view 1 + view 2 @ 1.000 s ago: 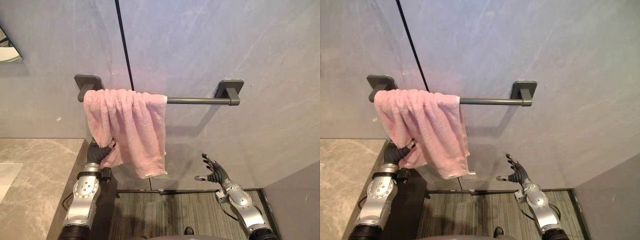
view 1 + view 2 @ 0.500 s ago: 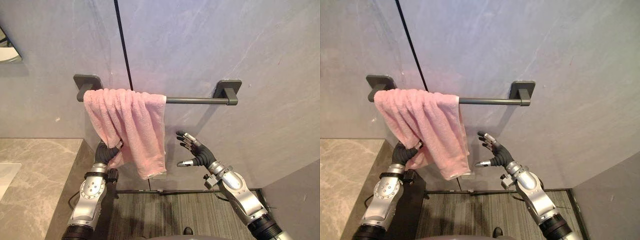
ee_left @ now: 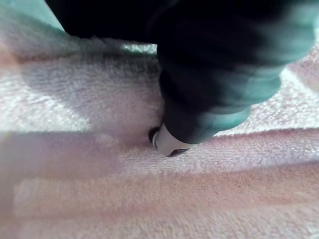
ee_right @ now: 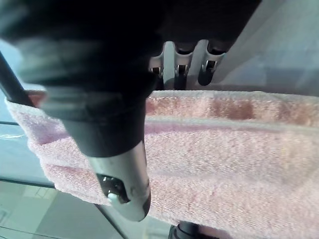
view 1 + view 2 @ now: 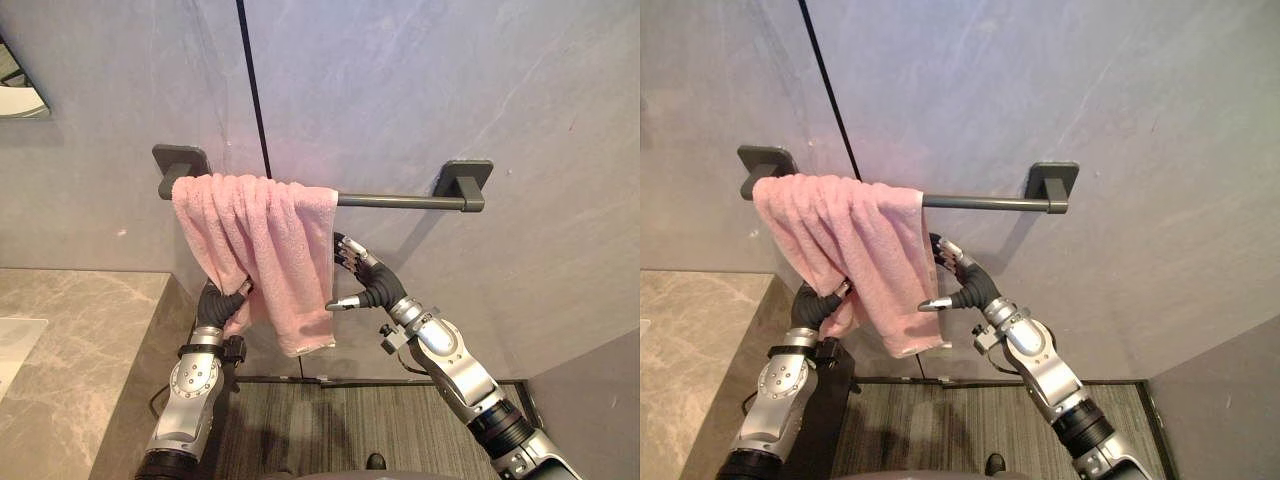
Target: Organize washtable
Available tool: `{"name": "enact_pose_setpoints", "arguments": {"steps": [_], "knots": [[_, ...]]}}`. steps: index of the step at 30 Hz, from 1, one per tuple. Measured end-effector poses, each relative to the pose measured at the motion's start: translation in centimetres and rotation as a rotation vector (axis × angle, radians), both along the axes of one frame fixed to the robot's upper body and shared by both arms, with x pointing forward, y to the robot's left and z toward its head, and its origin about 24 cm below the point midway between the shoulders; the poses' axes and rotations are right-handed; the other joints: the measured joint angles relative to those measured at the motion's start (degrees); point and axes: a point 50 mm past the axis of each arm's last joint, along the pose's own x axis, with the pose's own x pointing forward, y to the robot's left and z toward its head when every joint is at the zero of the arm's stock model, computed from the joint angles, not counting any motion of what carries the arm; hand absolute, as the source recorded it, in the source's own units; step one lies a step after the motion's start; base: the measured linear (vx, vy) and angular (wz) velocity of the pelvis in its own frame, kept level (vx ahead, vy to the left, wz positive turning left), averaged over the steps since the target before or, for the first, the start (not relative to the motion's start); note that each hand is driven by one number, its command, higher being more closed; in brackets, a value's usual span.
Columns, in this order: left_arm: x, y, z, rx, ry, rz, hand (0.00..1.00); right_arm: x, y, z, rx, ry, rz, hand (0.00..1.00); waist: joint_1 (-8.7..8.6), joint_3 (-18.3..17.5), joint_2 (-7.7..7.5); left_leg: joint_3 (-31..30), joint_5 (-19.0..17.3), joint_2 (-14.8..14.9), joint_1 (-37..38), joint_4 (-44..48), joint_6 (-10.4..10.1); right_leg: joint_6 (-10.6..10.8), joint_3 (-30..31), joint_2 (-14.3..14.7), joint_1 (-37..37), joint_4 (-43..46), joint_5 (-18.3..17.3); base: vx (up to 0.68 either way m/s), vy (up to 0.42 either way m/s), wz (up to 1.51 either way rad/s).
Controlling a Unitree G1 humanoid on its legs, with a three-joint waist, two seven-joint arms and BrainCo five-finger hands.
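A pink towel (image 5: 275, 250) hangs bunched over the left end of a dark grey wall bar (image 5: 400, 200). My left hand (image 5: 218, 308) reaches up into the towel's lower left folds, and its tip is buried in the cloth (image 3: 99, 189). My right hand (image 5: 375, 290) is at the towel's right edge, open. Its straight fingers (image 4: 179, 62) lie behind the hem and its thumb (image 4: 124, 184) stands in front, apart from the cloth (image 4: 224, 159).
A grey marble counter (image 5: 70, 340) fills the lower left, with a mirror corner (image 5: 15, 95) above it. A black vertical seam (image 5: 252, 90) runs down the grey wall. Dark striped flooring (image 5: 320, 430) lies below, and a grey side wall (image 5: 600, 400) stands at the right.
My right hand has risen from low at the right and moved left to the towel's right edge. The left hand has crept a little to the right in the towel.
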Motion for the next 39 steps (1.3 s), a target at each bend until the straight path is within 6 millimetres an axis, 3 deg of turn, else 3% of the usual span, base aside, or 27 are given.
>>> {"name": "enact_pose_setpoints", "arguments": {"steps": [3, 4, 10, 17, 34, 39], "knots": [[0.0, -0.2, 0.0, -0.005, -0.001, -0.005, 1.00, 0.0, 1.4, -0.2, -0.002, 0.012, 0.041, 0.00, 0.02, 0.0, 0.02, -0.1, 0.0, 0.0, -0.1, 0.1, 0.0, 0.0, -0.1, 0.0, 0.0, 0.0, 0.0, -0.01, -0.004, 0.01], [0.0, -0.3, 0.0, -0.006, -0.001, -0.008, 1.00, 0.0, 1.7, -0.3, 0.000, 0.016, 0.048, 1.00, 0.06, 0.0, 0.02, -0.1, 0.0, 0.0, -0.2, 0.1, 0.0, 0.0, -0.1, 0.0, 0.0, 0.0, 0.0, -0.03, -0.007, 0.03], [0.0, -0.7, 0.2, -0.010, -0.010, -0.019, 1.00, -0.5, 4.0, -0.7, -0.004, 0.033, 0.111, 1.00, 0.29, 0.0, 0.01, -0.4, 0.0, 0.0, -0.5, 0.4, 0.0, 0.0, -0.4, 0.0, -0.1, 0.0, 0.0, -0.02, -0.004, 0.01], [0.1, -0.7, 0.3, -0.034, -0.019, -0.008, 1.00, -0.3, 4.9, -0.7, -0.010, 0.034, 0.134, 1.00, 0.43, 0.0, 0.02, -0.5, 0.0, 0.1, -0.7, 0.5, 0.0, -0.2, -0.5, 0.0, -0.4, 0.4, -0.1, -0.03, -0.005, 0.01], [0.1, -1.1, 0.6, -0.050, -0.034, -0.014, 1.00, -0.3, 4.8, -0.7, -0.012, 0.032, 0.140, 1.00, 1.45, -0.1, 0.01, -0.6, 0.0, 0.0, -0.7, 0.6, 0.0, -0.2, -0.6, 0.0, -0.4, 0.5, -0.1, 0.00, 0.000, 0.00], [0.1, -1.1, 0.6, -0.051, -0.035, -0.012, 1.00, 0.6, 3.0, -0.4, 0.009, 0.029, 0.059, 1.00, 1.41, -0.1, 0.00, -0.6, 0.0, 0.0, -0.7, 0.6, 0.0, -0.2, -0.6, 0.0, -0.4, 0.5, -0.1, 0.00, 0.000, 0.00]]}}
